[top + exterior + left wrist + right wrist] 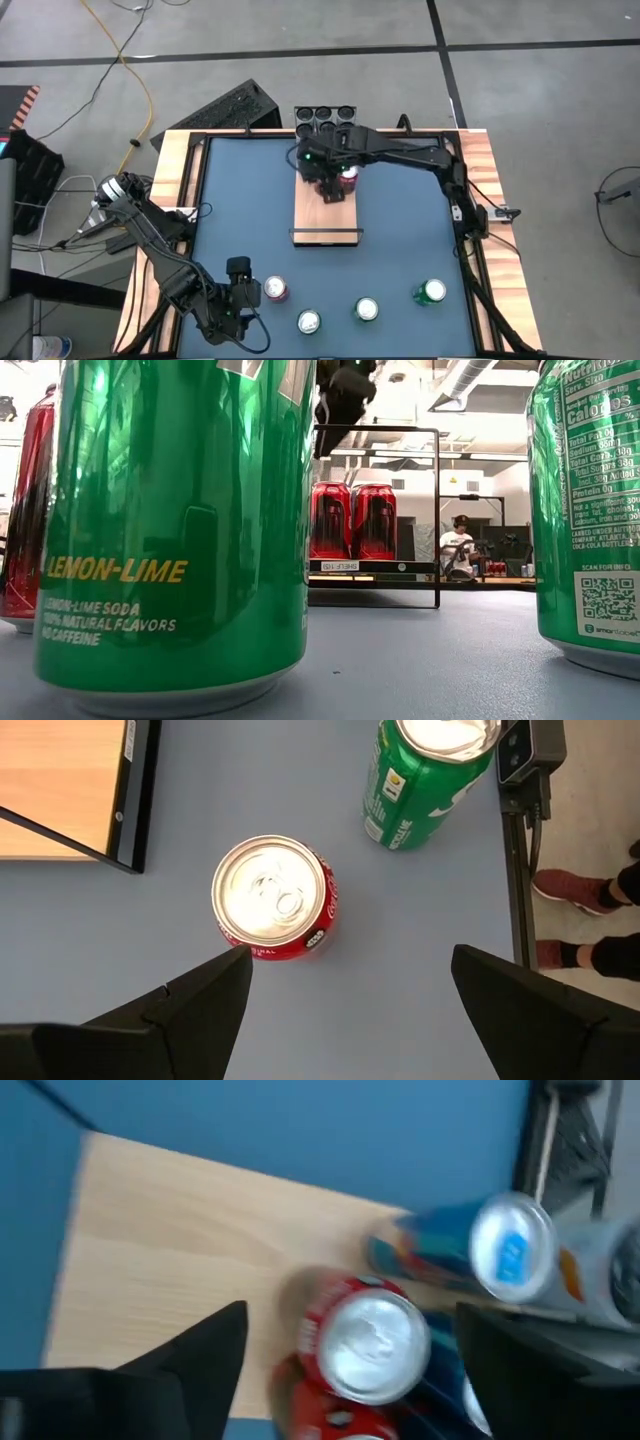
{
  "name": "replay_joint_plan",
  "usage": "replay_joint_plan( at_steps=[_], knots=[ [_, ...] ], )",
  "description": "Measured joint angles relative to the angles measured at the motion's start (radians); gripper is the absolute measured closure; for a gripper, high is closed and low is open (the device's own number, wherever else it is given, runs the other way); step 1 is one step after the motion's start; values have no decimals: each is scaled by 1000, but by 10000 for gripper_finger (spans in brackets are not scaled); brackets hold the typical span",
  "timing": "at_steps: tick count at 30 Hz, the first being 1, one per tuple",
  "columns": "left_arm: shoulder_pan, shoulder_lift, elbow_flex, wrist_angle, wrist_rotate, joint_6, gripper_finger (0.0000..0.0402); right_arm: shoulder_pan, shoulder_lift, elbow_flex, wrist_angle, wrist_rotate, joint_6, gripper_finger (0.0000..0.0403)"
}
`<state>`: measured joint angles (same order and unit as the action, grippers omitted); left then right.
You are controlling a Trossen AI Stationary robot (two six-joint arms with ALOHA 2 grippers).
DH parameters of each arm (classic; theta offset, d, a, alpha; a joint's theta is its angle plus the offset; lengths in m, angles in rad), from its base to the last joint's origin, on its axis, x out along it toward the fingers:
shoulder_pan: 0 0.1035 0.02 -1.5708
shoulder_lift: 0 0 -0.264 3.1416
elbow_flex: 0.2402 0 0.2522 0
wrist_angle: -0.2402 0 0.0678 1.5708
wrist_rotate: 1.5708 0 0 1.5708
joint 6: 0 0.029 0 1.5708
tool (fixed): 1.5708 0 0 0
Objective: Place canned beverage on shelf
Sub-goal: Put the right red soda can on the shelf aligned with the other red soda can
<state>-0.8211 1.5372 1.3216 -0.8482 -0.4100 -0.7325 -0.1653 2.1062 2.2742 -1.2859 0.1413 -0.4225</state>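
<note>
From the high view I see the whole blue desk [400, 230]: the shelf [325, 210] lies in the far middle, and my right end effector [330, 190] sits over its far end, beside a red can [348, 178] there. Four more cans stand in a row along the near edge: one red can [275, 290], two silver-topped cans [309, 322] [367, 309] whose sides I cannot see from above, and one green can [432, 292]. My left end effector [243, 296] waits at the near left, just beside that red can.

The low view gives what the overhead hides: two red cans [352, 521] stand upright side by side on the shelf [400, 575], inside its black wire rail [437, 510]. Close to the lens a green can [170, 520] reads "LEMON-LIME", "LEMON-LIME SODA", "100% NATURAL FLAVORS", "NO CAFFEINE"; another green can [590, 510] at the right edge shows a nutrition panel and a QR code. A person [458, 550] sits in the room behind.

The left wrist view shows its fingers [190, 1005] spread wide, released, with the red can [272, 898] standing apart ahead of them and a green can [425, 775] beyond.

The right wrist view shows its fingers [190, 1355] also spread and holding nothing, above a red can [365, 1340] standing on the pale plank [180, 1270]; a blue can [490, 1250] shows past the plank's end.
</note>
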Motion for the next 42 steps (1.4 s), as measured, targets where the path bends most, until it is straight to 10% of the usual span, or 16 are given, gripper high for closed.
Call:
replay_joint_plan(
  at_steps=[16, 42],
  knots=[
    [0, 0, 0, 1, -9, 12, 72, 28, 0, -21, -1, -55, 22, 391],
    [-27, 0, 0, -16, -9, 6, 72, 27, 76, -22, -54, 25, 32, 403]
  ],
)
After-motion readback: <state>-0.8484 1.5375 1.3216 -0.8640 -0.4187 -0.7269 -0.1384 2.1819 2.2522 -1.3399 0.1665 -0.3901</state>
